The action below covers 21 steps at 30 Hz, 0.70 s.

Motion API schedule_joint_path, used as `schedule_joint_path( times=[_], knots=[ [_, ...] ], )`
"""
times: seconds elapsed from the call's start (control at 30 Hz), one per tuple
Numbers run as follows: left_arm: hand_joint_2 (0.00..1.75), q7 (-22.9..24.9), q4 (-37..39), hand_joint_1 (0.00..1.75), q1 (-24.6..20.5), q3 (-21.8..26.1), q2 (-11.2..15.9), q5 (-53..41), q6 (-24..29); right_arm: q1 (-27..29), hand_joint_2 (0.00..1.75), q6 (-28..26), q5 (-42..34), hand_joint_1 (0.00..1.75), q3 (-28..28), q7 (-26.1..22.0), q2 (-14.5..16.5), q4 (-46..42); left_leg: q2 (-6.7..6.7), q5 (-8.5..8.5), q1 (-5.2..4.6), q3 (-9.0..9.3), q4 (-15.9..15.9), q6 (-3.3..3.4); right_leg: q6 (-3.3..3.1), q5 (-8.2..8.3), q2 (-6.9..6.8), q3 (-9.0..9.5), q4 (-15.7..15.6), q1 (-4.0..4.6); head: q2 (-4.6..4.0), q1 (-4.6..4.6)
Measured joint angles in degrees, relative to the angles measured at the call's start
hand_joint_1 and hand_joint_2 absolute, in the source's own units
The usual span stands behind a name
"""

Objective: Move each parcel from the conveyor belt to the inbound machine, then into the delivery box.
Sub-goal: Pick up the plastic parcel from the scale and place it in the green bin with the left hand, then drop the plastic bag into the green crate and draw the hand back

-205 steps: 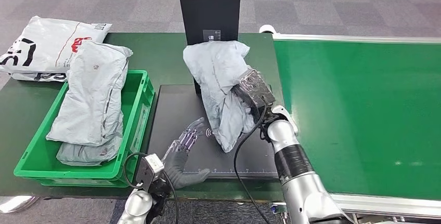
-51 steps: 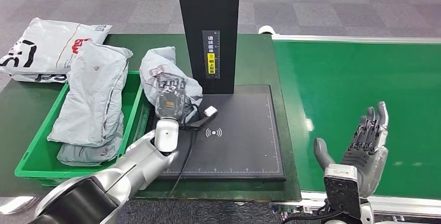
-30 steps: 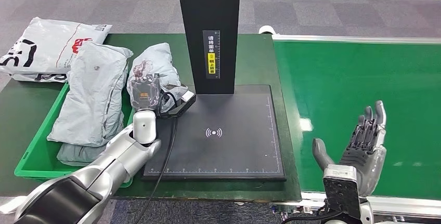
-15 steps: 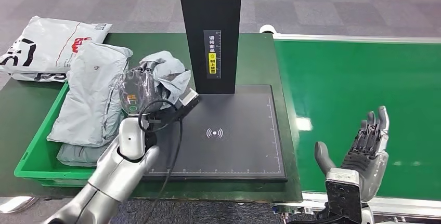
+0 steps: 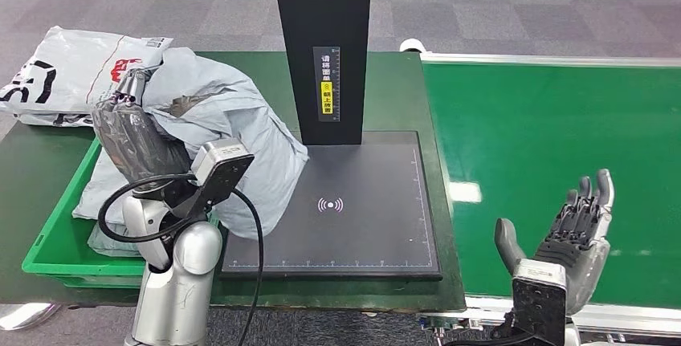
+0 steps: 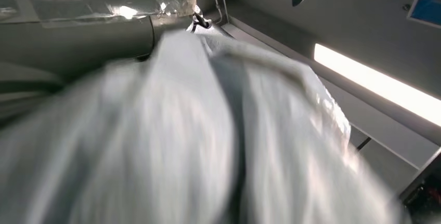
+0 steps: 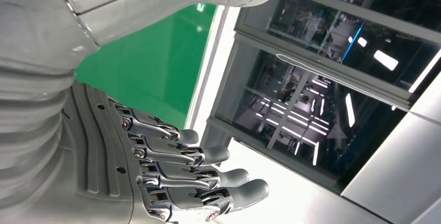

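My left hand point(image 5: 132, 133) grips a crumpled grey parcel point(image 5: 241, 133) and holds it up over the right side of the green delivery box point(image 5: 48, 254). The parcel's lower end hangs over the left edge of the black inbound machine's plate point(image 5: 361, 217). In the left wrist view the same parcel point(image 6: 208, 130) is a blurred grey mass close to the camera. My right hand point(image 5: 574, 229) is raised with its fingers spread and nothing in it, at the near edge of the green conveyor belt point(image 5: 554, 121). The right wrist view shows those fingers point(image 7: 171, 177) apart and straight.
Grey parcels point(image 5: 120, 193) lie in the green box. A white printed parcel point(image 5: 64, 69) rests on the table behind it. The machine's black column point(image 5: 323, 41) rises at the back of the plate, right of the held parcel.
My left hand has lifted the grey parcel off the machine's plate and swung it left toward the green box, turning so the parcel spreads out. The right hand has moved right, from over the plate to the conveyor belt.
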Motion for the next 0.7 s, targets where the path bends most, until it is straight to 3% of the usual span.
schedule_joint_path(
  times=[0.5,0.7],
  knots=[
    [1.75,-2.3,-1.1,1.75,0.1,1.6,-0.2,4.2,0.0,0.1,1.75,-0.6,-0.5,0.00,0.0,0.4,0.0,0.0,0.00,0.00,0.01,-0.02,0.0,0.02,0.01,0.00,-0.01,-0.01,0.0,-0.06,0.00,0.01],
    [1.75,-1.2,-1.1,1.75,-1.4,3.2,-0.5,-0.4,0.0,0.0,1.75,-0.3,-0.5,0.00,0.0,0.5,0.0,0.0,-0.01,0.01,0.01,-0.01,0.0,0.02,0.00,0.00,-0.01,-0.01,0.0,-0.05,0.00,0.00]
  ],
)
